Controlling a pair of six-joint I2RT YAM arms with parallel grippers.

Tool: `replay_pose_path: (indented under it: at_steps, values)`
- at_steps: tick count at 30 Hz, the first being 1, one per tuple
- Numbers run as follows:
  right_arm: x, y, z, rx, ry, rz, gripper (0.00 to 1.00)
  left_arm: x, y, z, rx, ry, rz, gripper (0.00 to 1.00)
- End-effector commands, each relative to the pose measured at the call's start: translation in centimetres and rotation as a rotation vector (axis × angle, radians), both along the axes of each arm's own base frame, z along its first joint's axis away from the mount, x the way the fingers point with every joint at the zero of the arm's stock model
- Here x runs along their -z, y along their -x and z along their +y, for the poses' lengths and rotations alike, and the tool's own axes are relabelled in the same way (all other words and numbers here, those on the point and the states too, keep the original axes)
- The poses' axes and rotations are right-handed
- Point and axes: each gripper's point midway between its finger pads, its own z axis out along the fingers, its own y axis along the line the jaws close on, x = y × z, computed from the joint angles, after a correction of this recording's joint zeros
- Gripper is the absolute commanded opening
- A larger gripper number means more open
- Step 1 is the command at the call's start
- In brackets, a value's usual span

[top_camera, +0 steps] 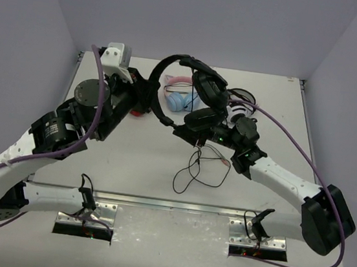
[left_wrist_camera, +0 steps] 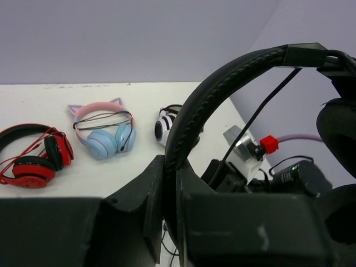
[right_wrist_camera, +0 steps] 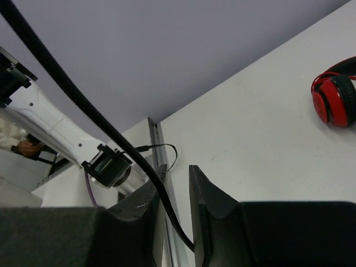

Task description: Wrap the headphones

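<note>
The all-black headphones [top_camera: 200, 87] hang in the air above the middle of the table. My left gripper [top_camera: 151, 101] is shut on their thin padded headband [left_wrist_camera: 222, 83], which rises from between the jaws in the left wrist view [left_wrist_camera: 169, 167]. My right gripper [top_camera: 182, 129] sits just below the ear cups. In the right wrist view its jaws [right_wrist_camera: 178, 172] stand slightly apart, and the thin black cable [right_wrist_camera: 83, 100] runs loosely down between them. The rest of the cable [top_camera: 190, 167] hangs in loops onto the table.
At the back of the table lie a red-and-black pair [left_wrist_camera: 33, 158], a pink-and-blue cat-ear pair [left_wrist_camera: 103, 133] and a white-and-black pair [left_wrist_camera: 167, 125]. A metal rail [top_camera: 170, 204] runs along the near edge. Purple-grey walls enclose three sides.
</note>
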Motion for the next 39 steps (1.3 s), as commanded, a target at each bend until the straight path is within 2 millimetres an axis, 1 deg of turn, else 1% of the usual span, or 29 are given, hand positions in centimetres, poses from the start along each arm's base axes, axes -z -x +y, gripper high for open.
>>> replay_pose_path:
  at_steps: [1,6,8,9,10,11,12,13,14,15,16,17,18,19,21,22,25,26,28,29,30,32,33,34,35,36,37,38,39]
  values:
    - [-2.0,1.5,0.2,-0.063,-0.108,-0.03,0.23,-5.6,0.3,1.6,-0.069,0.228,-0.063,0.0]
    - [-0.9,2.9,1.4,-0.115,-0.117,-0.007,0.23,-6.9,-0.6,3.4,-0.196,0.305,-0.065,0.0]
    - [-0.6,3.4,1.6,-0.123,-0.119,-0.001,0.2,-6.6,-1.3,3.4,-0.248,0.297,-0.054,0.0]
    - [-0.3,4.0,1.4,-0.127,-0.123,-0.003,0.2,-6.9,-1.6,4.3,-0.306,0.306,-0.058,0.01]
    - [-0.2,4.3,1.3,-0.127,-0.128,0.002,0.19,-6.8,-1.9,4.6,-0.342,0.293,-0.056,0.0]
    - [-0.1,4.6,1.1,-0.127,-0.128,0.001,0.19,-5.6,-2.9,4.0,-0.381,0.223,-0.041,0.0]
    - [0.4,5.4,0.8,-0.13,-0.125,0.001,0.19,-4.9,-3.6,4.7,-0.466,0.199,-0.02,0.0]
    - [0.4,5.5,0.6,-0.121,-0.123,-0.003,0.18,-6.4,-3.9,5.4,-0.488,0.209,-0.023,0.0]
    - [0.6,5.9,0.5,-0.121,-0.116,-0.005,0.16,-4.5,-5.6,4.3,-0.495,0.109,0.022,0.0]
    - [0.9,6.5,0.5,-0.126,-0.106,-0.003,0.12,-4.3,-6.4,4.2,-0.484,0.107,0.044,0.0]
    - [1.0,6.8,0.3,-0.116,-0.084,-0.014,0.08,-4.3,-7.9,5.7,-0.535,0.12,0.053,0.01]
    - [1.0,7.1,0.3,-0.117,-0.071,-0.024,0.03,-3.4,-9.1,5.8,-0.55,0.094,0.073,0.0]
    - [1.7,7.9,0.6,-0.131,-0.029,0.002,0.01,-3.0,-9.8,6.6,-0.585,0.091,0.078,0.0]
    - [0.8,8.2,0.4,-0.124,-0.023,-0.052,0.01,-2.7,-10.2,7.0,-0.606,0.085,0.083,0.0]
    - [0.8,8.7,0.6,-0.112,0.025,-0.064,0.01,-1.7,-10.5,8.1,-0.684,0.088,0.095,0.0]
    - [-0.1,9.0,0.4,-0.11,0.024,-0.082,0.01,-1.2,-10.6,8.4,-0.713,0.088,0.098,0.0]
    - [-2.0,9.8,0.6,-0.132,0.072,-0.107,0.01,0.9,-10.7,9.4,-0.796,0.055,0.109,0.01]
    - [-3.9,10.0,0.7,-0.137,0.062,-0.139,0.01,2.1,-10.8,9.6,-0.817,0.019,0.12,0.0]
    - [-4.0,10.0,0.3,-0.124,0.122,-0.143,0.01,3.5,-10.8,10.0,-0.85,-0.027,0.131,0.0]
    - [-6.2,10.0,0.1,-0.115,0.106,-0.178,0.01,4.2,-10.8,10.3,-0.872,-0.056,0.133,0.0]
    - [-5.9,10.1,-0.1,-0.119,0.152,-0.175,0.01,5.9,-10.9,10.2,-0.877,-0.111,0.153,0.0]
    - [-6.9,9.7,-0.3,-0.106,0.196,-0.198,0.01,7.9,-11.2,9.6,-0.847,-0.17,0.184,0.0]
    - [-7.3,8.2,-0.7,-0.051,0.29,-0.234,0.01,9.3,-11.3,9.3,-0.817,-0.235,0.21,0.0]
    - [-7.5,7.1,-1.0,-0.005,0.349,-0.247,0.01,11.8,-11.2,9.1,-0.796,-0.297,0.25,0.0]
    - [-7.8,6.1,-1.5,0.026,0.439,-0.236,0.01,13.6,-10.7,9.0,-0.766,-0.334,0.299,0.0]
    - [-8.0,4.2,-2.5,0.112,0.52,-0.303,0.01,16.5,-10.1,9.3,-0.749,-0.399,0.346,0.0]
    - [-8.3,3.3,-3.0,0.148,0.564,-0.327,0.01,17.1,-9.6,9.2,-0.728,-0.393,0.347,0.0]
    - [-9.8,2.6,-3.5,0.191,0.579,-0.37,0.01,18.4,-9.3,8.5,-0.665,-0.395,0.371,0.0]
    - [-9.7,1.2,-4.7,0.254,0.651,-0.424,0.01,20.2,-8.7,8.3,-0.6,-0.455,0.382,0.0]
